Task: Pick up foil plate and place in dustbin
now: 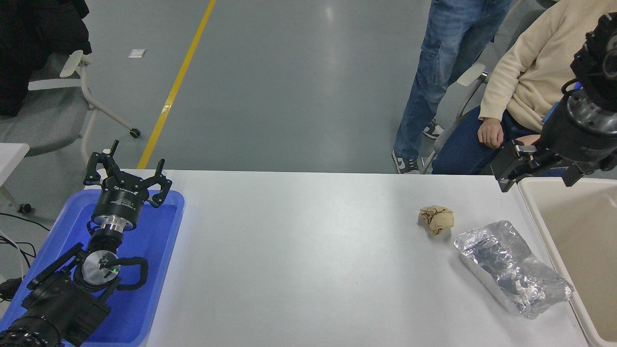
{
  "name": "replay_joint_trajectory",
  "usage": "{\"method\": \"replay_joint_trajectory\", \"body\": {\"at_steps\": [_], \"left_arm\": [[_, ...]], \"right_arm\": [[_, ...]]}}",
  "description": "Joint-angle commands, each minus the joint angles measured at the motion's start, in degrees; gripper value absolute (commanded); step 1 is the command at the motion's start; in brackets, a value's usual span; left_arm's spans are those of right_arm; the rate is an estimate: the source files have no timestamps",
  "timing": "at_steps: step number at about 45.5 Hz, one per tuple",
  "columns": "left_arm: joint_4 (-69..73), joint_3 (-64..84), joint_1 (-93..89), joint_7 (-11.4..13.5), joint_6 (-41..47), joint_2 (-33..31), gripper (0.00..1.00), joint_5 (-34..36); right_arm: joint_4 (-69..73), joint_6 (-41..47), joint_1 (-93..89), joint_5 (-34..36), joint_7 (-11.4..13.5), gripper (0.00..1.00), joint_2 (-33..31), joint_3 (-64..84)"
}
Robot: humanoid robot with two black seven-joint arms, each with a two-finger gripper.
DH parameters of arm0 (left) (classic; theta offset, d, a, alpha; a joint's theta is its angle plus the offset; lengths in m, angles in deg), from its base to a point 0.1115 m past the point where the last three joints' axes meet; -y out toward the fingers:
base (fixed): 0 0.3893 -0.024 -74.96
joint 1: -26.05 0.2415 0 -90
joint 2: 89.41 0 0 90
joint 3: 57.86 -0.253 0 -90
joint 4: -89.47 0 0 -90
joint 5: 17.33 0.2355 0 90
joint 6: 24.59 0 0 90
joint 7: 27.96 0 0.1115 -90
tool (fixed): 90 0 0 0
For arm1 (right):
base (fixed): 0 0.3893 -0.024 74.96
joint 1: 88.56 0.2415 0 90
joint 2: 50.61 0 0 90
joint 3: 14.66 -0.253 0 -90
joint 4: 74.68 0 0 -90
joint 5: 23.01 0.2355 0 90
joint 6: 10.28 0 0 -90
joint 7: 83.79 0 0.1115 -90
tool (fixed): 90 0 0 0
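- White table [299, 260] fills the lower frame; dustbin [532, 202] at right edge, blue tray [159, 270] lower left.
- Right gripper [512, 168] enters upper right, above the dustbin's far corner, holding nothing; finger spread cannot be told.
- Left gripper [126, 179] parked over the blue tray, fingers apart, empty.
- Foil plate [511, 267] lies lower right, just beside the dustbin.
- Paper wad [436, 219] near the plate's upper-left end.
- Two people at upper right.

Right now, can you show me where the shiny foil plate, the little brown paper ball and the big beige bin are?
crumpled silver foil plate [512, 268]: head view, middle of its wrinkled top.
small tan crumpled paper ball [436, 219]: head view, its centre.
large beige plastic dustbin [540, 222]: head view, its left rim.
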State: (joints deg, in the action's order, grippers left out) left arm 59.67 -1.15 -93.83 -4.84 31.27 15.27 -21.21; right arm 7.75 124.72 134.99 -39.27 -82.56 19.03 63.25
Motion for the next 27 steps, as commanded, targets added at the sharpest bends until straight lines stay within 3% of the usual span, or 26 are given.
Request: {"method": "replay_joint_trajectory", "body": {"at_steps": [1,27], "left_arm": [[0.01,-0.02,0.00,0.00,-0.04,0.00,1.00,0.01],[0.01,-0.02,0.00,0.00,-0.13,0.00,1.00,0.01]], "right_arm": [[0.01,0.00,-0.22,0.00,0.00,1.00,-0.12,-0.04],[0.01,0.00,-0.83,0.00,0.00,1.00,-0.12,-1.53]]}}
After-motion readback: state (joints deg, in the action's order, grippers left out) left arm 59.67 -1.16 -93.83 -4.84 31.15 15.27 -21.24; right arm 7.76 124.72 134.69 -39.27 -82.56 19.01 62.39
